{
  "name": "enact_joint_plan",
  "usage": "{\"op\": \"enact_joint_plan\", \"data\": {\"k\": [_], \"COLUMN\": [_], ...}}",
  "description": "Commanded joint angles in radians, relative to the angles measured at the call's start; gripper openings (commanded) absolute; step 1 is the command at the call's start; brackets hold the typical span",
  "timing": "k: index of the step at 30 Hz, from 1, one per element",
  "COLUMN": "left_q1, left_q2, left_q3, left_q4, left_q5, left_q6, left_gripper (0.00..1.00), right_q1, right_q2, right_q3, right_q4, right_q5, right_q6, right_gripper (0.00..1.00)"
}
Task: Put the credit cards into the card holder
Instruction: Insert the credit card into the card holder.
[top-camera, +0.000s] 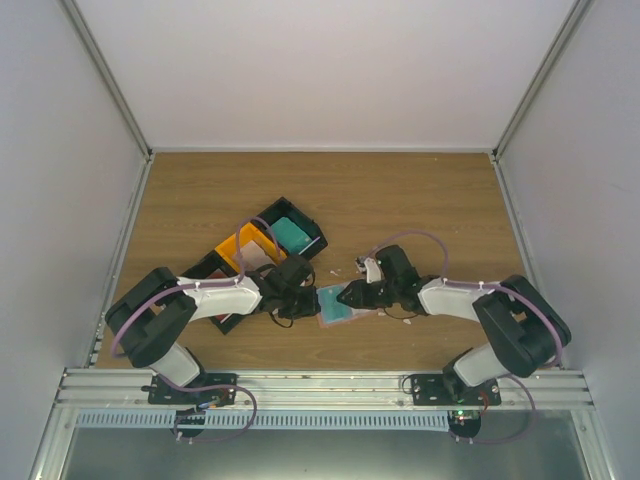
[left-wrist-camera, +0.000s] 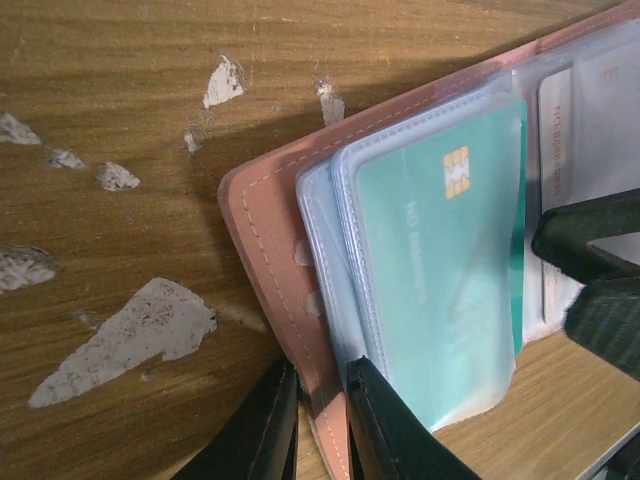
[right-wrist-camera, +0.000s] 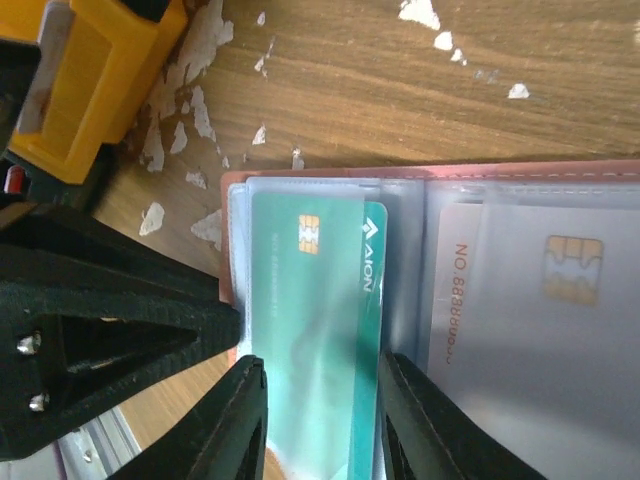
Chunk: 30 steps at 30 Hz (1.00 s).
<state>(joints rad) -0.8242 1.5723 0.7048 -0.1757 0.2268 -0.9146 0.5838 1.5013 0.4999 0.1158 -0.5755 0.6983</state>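
The salmon-pink card holder (top-camera: 335, 310) lies open on the table between both arms. My left gripper (left-wrist-camera: 322, 368) is slightly open astride the edge of its pink cover (left-wrist-camera: 265, 250). A teal credit card (right-wrist-camera: 315, 300) sits partly inside a clear sleeve of the holder, one long edge sticking out. My right gripper (right-wrist-camera: 322, 365) is partly open over that card. A pale pinkish-white card (right-wrist-camera: 530, 290) sits in the neighbouring sleeve. In the top view the left gripper (top-camera: 312, 298) and right gripper (top-camera: 348, 296) meet over the holder. No red card shows.
An orange bin (top-camera: 245, 250) and a black bin (top-camera: 296, 232) holding something teal stand just behind the left gripper. The orange bin (right-wrist-camera: 90, 70) is close in the right wrist view. White scraps (left-wrist-camera: 130, 335) are scattered on the wooden table (top-camera: 420, 200).
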Motion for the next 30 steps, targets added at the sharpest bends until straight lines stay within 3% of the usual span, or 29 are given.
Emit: {"op": "enact_joint_plan", "data": {"k": [1,10,17,30], "left_q1": [-0.012,-0.012,-0.012,-0.006], "left_q2": [-0.012,-0.038,-0.078,-0.071], "left_q3": [0.011,0.012,0.012,-0.055], "left_q4": [-0.015,-0.026,-0.021,0.165], "left_q5": [-0.004,-0.015,-0.033,0.075], "left_q6": [0.023,0.017,0.013,-0.02], "left_gripper": [0.19,0.2,0.2,0.24], "right_q1": [0.005,0.034,0.113,0.191], "right_q2": [-0.044,-0.051,-0.044,0.036], "right_q3": [0.025,0.069,0.142,0.188], "right_q4": [-0.096,-0.185,-0.309,-0.404], "right_q5": [0.061,0.125,0.309,0.482], "right_q6": [-0.051,-0.107,-0.138,-0.115], "right_gripper": [0.36,0.39,0.39,0.33]}}
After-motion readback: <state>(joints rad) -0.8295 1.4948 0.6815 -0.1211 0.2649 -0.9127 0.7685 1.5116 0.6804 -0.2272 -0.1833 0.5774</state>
